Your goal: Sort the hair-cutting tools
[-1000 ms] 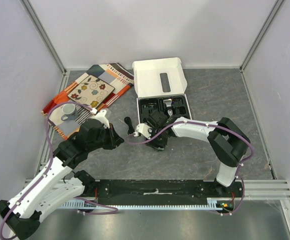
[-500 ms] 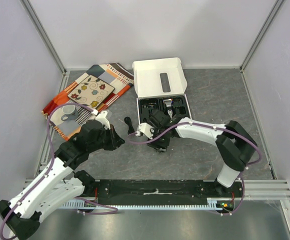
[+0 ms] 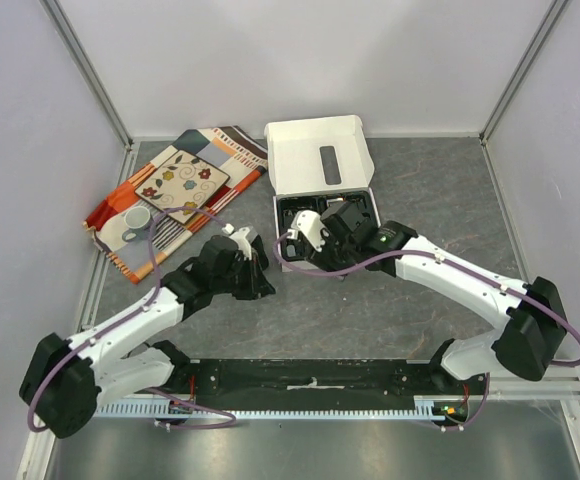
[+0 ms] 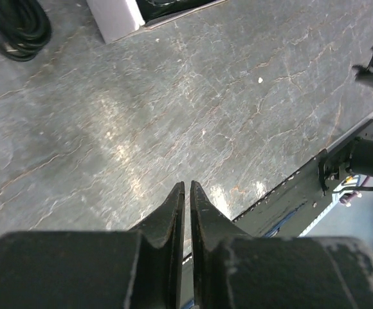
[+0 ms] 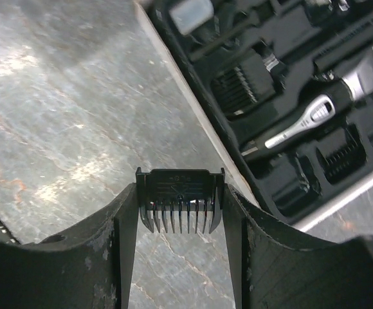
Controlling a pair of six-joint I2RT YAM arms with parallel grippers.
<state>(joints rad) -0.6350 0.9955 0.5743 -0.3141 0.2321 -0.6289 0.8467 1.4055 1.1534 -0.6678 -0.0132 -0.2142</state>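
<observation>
Now the right tool (image 5: 181, 196) grips a comb attachment (image 5: 180, 187) crosswise, teeth toward the lower frame, just left of the open box (image 5: 204, 116) at upper right, while the left tool (image 4: 187, 187), closed and empty, hovers over the bench (image 4: 173, 96).

Probably a lab: white-walled enclosure (image 3: 270, 60), aluminium frame (image 3: 87, 70).

1. We see the table (image 4: 238, 96) as smooth grey stone-veined sheet with a soft sheen.
2. The comb attachment (image 5: 180, 196), centre of the right wrist view, looks like matt black plastic.
3. The fingers (image 5: 123, 251) of the right gripper (image 5: 181, 190) look matt black, scuffed pale at their edges.
4. The clipper (image 5: 302, 122), upper right there, shows glossy silver and black.
5. The tray (image 5: 273, 174) under it looks like dull black moulded plastic.
6. The box (image 3: 320, 150) looks like matt white cardboard.
7. The cloth (image 3: 185, 180), upper left of the top view, is printed fabric.
8. The cord (image 4: 16, 29) looks rubbery black.
</observation>
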